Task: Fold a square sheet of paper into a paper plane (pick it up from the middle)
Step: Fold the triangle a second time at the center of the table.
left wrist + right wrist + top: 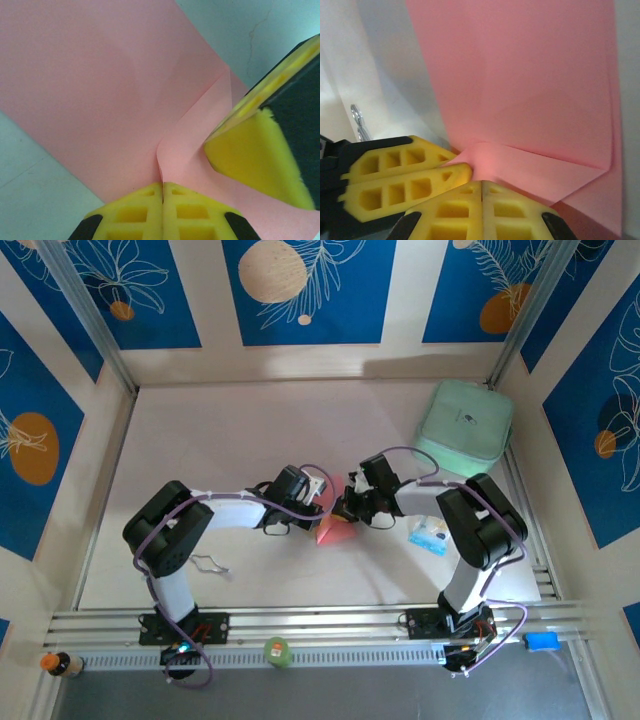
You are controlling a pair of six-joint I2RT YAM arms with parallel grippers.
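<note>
Left tool [162, 186], right tool [482, 183] — both shut, close together.

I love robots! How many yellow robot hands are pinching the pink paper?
2. The left gripper pinches a raised fold of the pink paper; the right gripper pinches it right alongside.

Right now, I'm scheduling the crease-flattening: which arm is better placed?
Probably right: the right gripper is shut on the sheet where the folded flap's crease starts; the left gripper pinches beside it.
</note>
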